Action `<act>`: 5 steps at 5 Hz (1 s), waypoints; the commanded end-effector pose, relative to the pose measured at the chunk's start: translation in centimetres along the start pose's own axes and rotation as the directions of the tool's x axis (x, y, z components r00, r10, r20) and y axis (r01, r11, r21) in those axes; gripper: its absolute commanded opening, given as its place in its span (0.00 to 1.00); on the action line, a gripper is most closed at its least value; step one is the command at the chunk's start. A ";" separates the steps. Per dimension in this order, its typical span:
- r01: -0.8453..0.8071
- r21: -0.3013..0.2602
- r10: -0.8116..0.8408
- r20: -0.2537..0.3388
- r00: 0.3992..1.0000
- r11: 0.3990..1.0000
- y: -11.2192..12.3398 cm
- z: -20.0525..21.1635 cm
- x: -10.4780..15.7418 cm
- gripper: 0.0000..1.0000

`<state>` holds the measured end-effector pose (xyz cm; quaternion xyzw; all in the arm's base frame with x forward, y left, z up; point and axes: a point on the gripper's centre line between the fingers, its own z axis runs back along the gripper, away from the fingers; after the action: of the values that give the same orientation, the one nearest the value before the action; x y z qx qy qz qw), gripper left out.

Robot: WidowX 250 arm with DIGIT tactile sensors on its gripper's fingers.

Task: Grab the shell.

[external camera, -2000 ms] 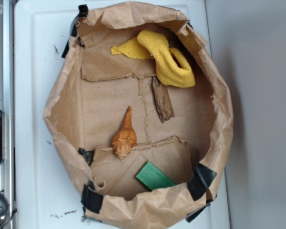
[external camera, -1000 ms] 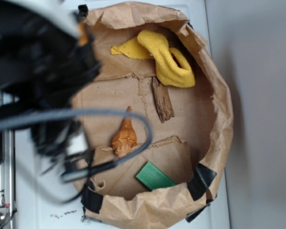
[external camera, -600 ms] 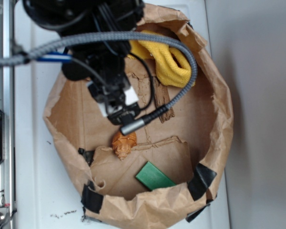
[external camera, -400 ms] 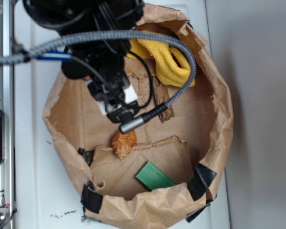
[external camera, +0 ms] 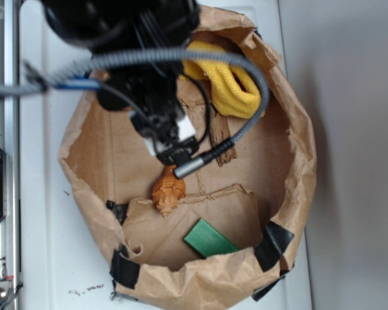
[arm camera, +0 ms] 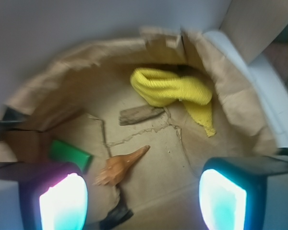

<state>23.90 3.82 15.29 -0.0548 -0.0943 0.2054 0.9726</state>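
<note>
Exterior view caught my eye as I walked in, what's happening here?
A WidowX arm hangs over a brown paper-lined bin, its gripper open and holding nothing. The jaws stand wide apart above the shell, which lies on the paper floor near a green block, untouched.

Wrist view, inside bag (arm camera: 77, 57): cloth (arm camera: 173, 88) far, wood piece (arm camera: 140, 115) before it, shell (arm camera: 119, 166) nearer, block (arm camera: 69, 154) left.

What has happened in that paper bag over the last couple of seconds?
The arm swung in from the left over the bag, and its gripper now hangs open above the shell, holding nothing. The shell, yellow cloth, wood piece and green block have not moved.
</note>
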 end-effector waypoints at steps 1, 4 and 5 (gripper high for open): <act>-0.023 0.122 0.023 -0.003 1.000 0.992 -1.6 -4.9 1.3 1.00; -0.345 0.049 0.347 -0.042 0.937 0.937 -1.5 -9.5 -1.9 1.00; -0.313 -0.006 0.312 -0.061 0.948 0.950 -2.6 -10.5 -1.7 1.00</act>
<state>25.38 -0.02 4.52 -0.0773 -0.0444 0.3613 0.9282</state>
